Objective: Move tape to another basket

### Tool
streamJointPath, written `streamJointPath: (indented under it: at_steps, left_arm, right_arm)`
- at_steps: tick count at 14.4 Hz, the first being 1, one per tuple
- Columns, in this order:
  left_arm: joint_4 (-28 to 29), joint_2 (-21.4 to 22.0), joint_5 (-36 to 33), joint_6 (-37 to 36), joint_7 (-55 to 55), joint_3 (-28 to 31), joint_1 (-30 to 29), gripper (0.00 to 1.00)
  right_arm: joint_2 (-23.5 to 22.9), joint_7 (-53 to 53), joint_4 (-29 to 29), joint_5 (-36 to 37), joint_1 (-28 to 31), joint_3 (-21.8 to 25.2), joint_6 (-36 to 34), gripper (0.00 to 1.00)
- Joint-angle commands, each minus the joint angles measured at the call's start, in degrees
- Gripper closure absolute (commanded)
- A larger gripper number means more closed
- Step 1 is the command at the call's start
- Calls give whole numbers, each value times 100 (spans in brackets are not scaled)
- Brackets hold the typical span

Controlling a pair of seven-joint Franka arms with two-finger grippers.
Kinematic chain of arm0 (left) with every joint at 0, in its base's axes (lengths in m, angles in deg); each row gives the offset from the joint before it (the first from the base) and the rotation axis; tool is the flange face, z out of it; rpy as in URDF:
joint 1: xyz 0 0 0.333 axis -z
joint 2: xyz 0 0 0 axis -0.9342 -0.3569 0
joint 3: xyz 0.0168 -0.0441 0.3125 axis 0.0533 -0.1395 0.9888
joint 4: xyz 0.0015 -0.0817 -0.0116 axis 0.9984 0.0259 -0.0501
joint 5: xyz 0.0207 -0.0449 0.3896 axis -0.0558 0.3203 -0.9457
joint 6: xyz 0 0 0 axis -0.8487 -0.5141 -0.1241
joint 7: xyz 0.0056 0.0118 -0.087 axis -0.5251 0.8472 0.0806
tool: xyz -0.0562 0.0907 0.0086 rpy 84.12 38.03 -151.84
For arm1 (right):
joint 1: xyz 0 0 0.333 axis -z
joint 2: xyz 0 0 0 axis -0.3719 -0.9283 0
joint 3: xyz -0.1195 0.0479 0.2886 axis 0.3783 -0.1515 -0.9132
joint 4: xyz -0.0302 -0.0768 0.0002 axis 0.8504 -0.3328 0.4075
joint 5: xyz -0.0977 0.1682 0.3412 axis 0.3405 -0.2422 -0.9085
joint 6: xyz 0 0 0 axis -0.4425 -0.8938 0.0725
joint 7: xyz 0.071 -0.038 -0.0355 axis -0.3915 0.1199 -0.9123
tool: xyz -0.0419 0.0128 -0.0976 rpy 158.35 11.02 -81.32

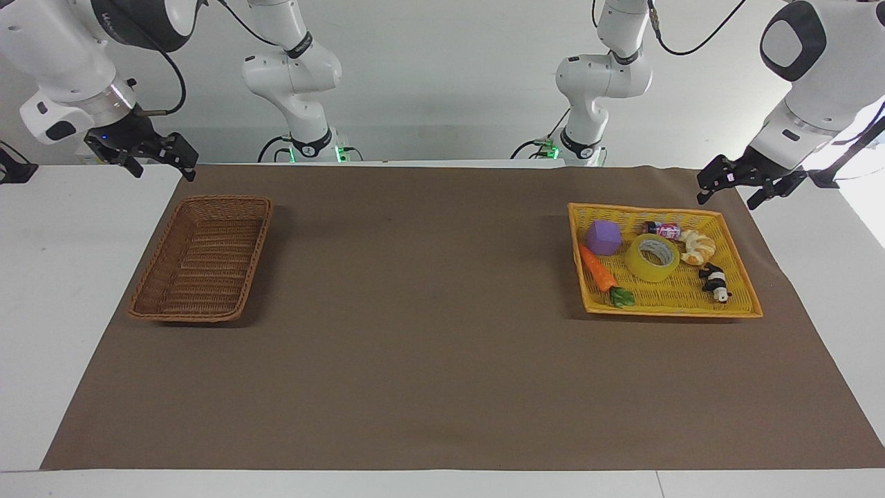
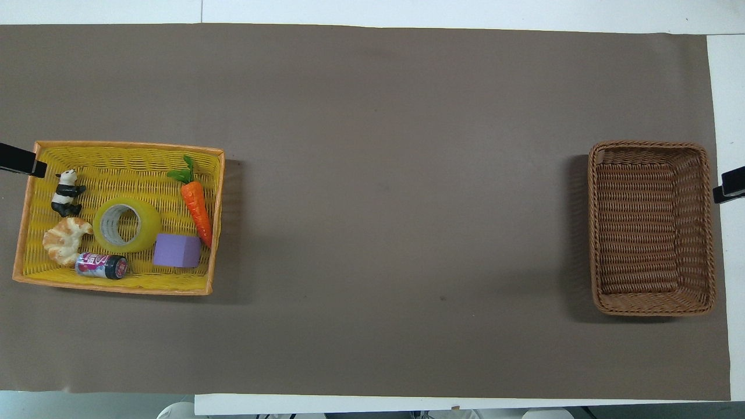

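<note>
Tape: you see the wide roll of translucent yellow packing tape (image 1: 653, 257) lying flat, core up, in the middle of the bright yellow flat woven tray (image 1: 733, 243).
Tray neighbours: you find a purple foam cube (image 1: 603, 237) and an orange toy carrot (image 1: 599, 268) beside the tape toward the right arm's end; a small pink-labelled bottle with a black cap lies nearer the robots, with a toy croissant (image 1: 698, 247) and a panda figurine (image 1: 715, 282) on the roll's remaining side.
Basket: your rectangular dark-brown woven wicker basket (image 1: 200, 257) sits well apart, at the right arm's end of the brown-covered worktop (image 1: 429, 332).
Left gripper (image 1: 734, 181): it hangs above the worktop's edge near the tray, waiting; its fingers are spread wide open.
Right gripper (image 1: 160, 158): it hovers over the worktop corner near the basket; its fingers are wide open too.
</note>
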Motion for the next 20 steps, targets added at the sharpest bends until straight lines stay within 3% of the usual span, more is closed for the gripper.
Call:
streamJointPath:
  at_steps: [1, 4, 6, 10, 14, 18, 20]
  left_arm:
    - [54, 127, -19, -169, 65, 32, 28, 0]
    - [90, 145, -19, -116, 12, 5, 81, 0]
    - [483, 319, -19, 67, 3, -3, 72, 0]
    - [3012, 1225, -19, 2367, 64, 14, -50, 0]
    - [3525, 752, -19, 3037, 502, -3, -489, 0]
    - [3852, 216, -19, 4231, 926, -3, -798, 1]
    - [3852, 66, -19, 4392, 926, -3, -798, 14]
  right_arm:
    - [98, -48, 74, -66, -11, 22, -49, 0]
    - [98, -48, 74, -66, -19, 22, -49, 0]
    - [98, -48, 74, -74, -11, 22, -49, 0]
    - [98, -48, 74, -66, -19, 22, -49, 0]
    - [98, -48, 83, -66, -19, 22, -49, 0]
    - [98, -48, 83, -66, -11, 22, -49, 0]
    - [98, -48, 74, -66, -11, 22, -49, 0]
